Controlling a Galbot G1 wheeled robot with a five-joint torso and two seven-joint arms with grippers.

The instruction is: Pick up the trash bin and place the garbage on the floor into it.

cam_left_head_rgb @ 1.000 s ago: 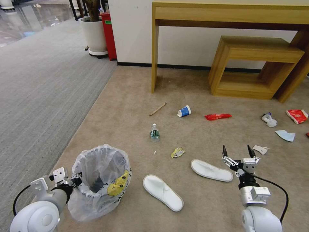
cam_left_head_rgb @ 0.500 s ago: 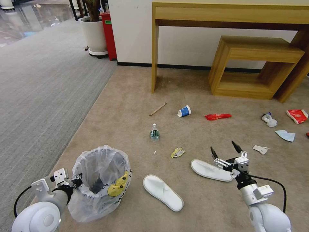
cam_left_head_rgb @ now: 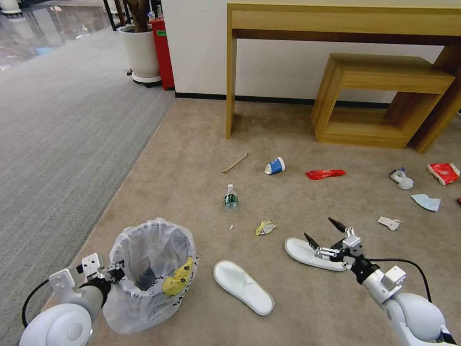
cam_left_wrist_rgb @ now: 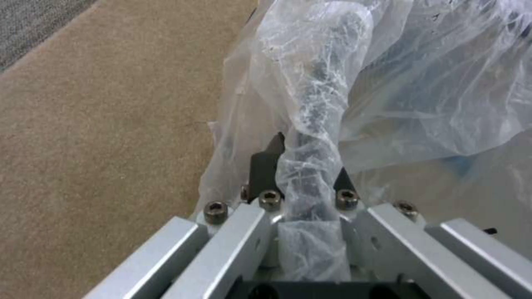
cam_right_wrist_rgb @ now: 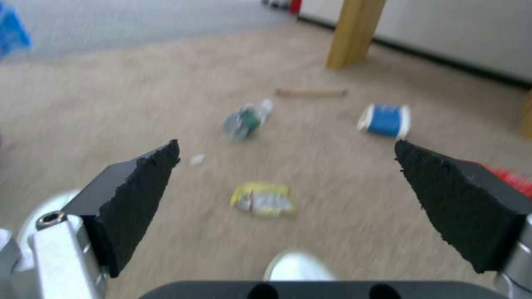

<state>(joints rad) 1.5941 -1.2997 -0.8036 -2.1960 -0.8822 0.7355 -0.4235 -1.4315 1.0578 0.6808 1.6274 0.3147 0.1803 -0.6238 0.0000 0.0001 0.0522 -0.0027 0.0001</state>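
The trash bin [cam_left_head_rgb: 151,271] sat at lower left of the frame on the beige floor [cam_left_head_rgb: 192,158], its bag-wrapped rim clamped in my left pincer [cam_left_wrist_rgb: 302,166]. At lower right my right pincer [cam_left_head_rgb: 321,232], spread wide and holding nothing, hung above the nearer end of one white slipper [cam_left_head_rgb: 307,251], the second slipper [cam_left_head_rgb: 242,287] between it and the bin. I judged the grab best made across the slipper's narrow width, pressing low into the carpet before closing.

Head looks down; wrists close — all share floor [cam_left_head_rgb: 201,144].
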